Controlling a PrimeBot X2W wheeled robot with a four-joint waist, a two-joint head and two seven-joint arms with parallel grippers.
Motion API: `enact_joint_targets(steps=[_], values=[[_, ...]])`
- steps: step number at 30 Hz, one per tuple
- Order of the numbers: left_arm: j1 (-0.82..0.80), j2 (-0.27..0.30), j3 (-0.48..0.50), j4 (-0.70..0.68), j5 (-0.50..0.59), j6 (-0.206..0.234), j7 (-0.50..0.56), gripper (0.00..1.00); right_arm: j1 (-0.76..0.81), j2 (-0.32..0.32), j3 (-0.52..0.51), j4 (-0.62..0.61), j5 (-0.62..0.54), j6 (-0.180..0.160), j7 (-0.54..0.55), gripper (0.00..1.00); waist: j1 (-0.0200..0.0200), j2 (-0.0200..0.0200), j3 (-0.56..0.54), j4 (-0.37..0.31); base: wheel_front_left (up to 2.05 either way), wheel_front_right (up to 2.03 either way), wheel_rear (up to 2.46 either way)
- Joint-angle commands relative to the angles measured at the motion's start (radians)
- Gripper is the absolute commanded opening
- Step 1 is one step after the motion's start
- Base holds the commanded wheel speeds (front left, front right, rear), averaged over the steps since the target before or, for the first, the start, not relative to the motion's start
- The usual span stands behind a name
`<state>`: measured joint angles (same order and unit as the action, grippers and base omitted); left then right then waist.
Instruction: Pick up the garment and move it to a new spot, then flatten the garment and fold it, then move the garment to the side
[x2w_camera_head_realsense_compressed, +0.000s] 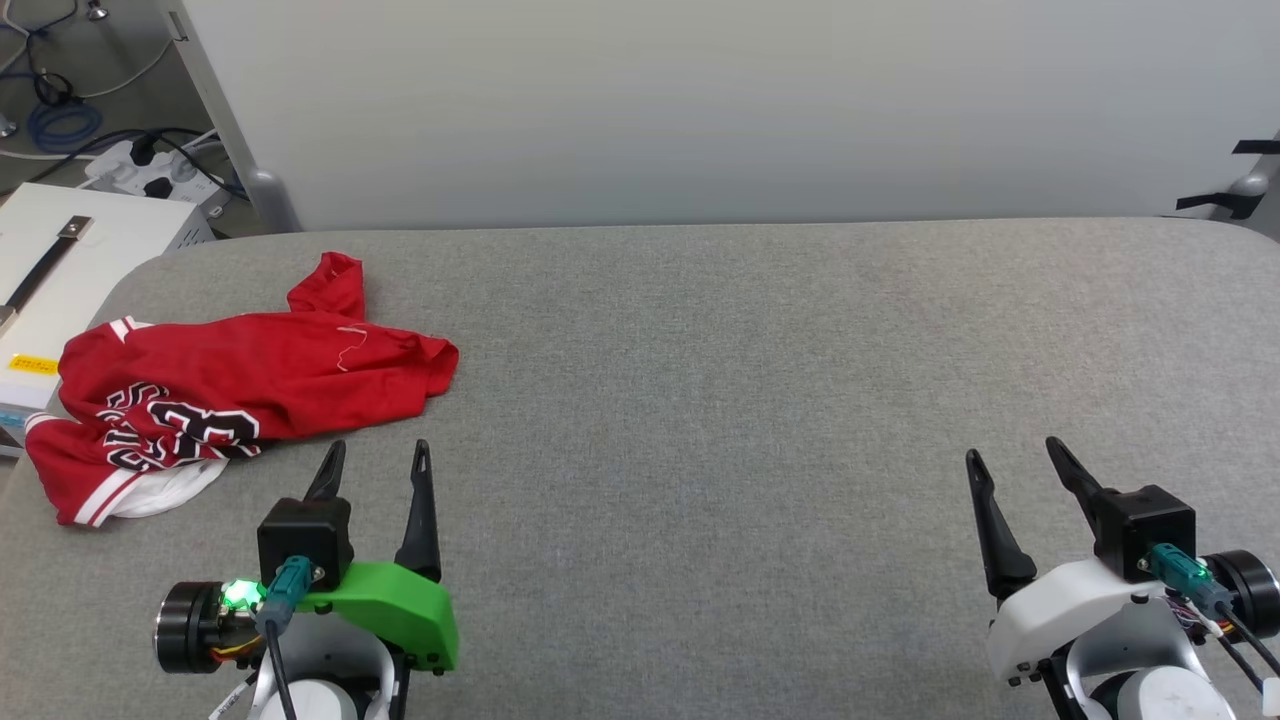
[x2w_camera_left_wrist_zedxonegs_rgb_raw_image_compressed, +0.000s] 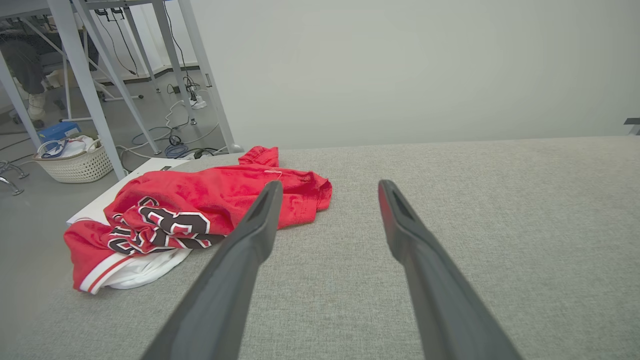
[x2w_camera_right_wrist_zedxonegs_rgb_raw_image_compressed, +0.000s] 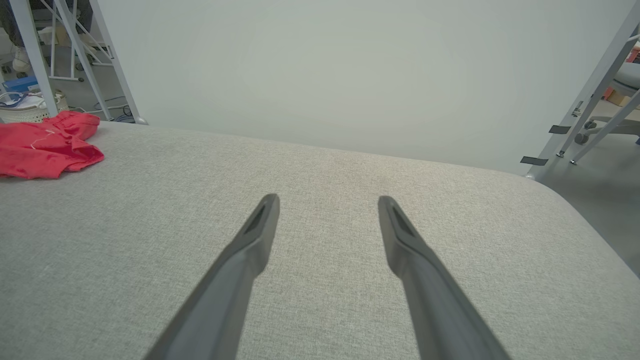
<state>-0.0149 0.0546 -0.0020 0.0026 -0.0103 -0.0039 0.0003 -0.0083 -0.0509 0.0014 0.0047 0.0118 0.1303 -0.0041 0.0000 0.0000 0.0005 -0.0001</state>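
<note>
Garment (x2w_camera_head_realsense_compressed: 250, 375) lies crumpled at the desk's (x2w_camera_head_realsense_compressed: 700, 400) far left corner. It is red, with a white sleeve, striped trim and black white-outlined lettering creased beyond reading. Left gripper (x2w_camera_head_realsense_compressed: 380, 447) sits just beside it, released and empty; right gripper (x2w_camera_head_realsense_compressed: 1012, 450), well apart, is likewise spread. A floor basket (x2w_camera_left_wrist_zedxonegs_rgb_raw_image_compressed: 75, 162) holds pale and blue items.

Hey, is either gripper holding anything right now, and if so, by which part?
Nothing is held. The left gripper and right gripper both stand open and empty; the garment lies crumpled on the table beyond the left gripper.
</note>
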Motion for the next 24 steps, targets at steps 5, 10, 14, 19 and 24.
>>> enact_joint_targets(steps=[5, 10, 14, 19, 24], values=[[0.0, 0.0, -0.002, -0.006, -0.004, 0.015, -0.017, 1.0, 0.002, 0.0, -0.008, -0.005, 0.011, 0.0, -0.016, 1.0, 0.0, 0.0, 0.001, 0.0, 0.0, 0.0, 0.0], [0.001, 0.0, -0.004, -0.013, -0.007, 0.023, -0.027, 1.0, 0.004, 0.0, -0.012, -0.014, 0.024, 0.0, -0.026, 1.0, 0.0, 0.0, 0.001, 0.001, 0.0, 0.0, 0.0], [0.002, -0.001, -0.005, -0.016, -0.007, 0.028, -0.036, 1.0, 0.008, 0.0, -0.015, -0.022, 0.034, 0.0, -0.034, 1.0, 0.0, 0.0, 0.001, 0.001, 0.0, 0.0, 0.0], [0.005, -0.001, -0.008, -0.018, -0.008, 0.032, -0.046, 1.0, 0.012, 0.0, -0.017, -0.034, 0.046, 0.0, -0.045, 1.0, 0.0, 0.0, 0.0, 0.002, 0.0, 0.0, 0.0], [0.008, -0.001, -0.01, -0.02, -0.009, 0.034, -0.056, 1.0, 0.018, 0.0, -0.018, -0.044, 0.055, 0.0, -0.055, 1.0, 0.0, 0.0, -0.001, 0.002, 0.0, 0.0, 0.0]])
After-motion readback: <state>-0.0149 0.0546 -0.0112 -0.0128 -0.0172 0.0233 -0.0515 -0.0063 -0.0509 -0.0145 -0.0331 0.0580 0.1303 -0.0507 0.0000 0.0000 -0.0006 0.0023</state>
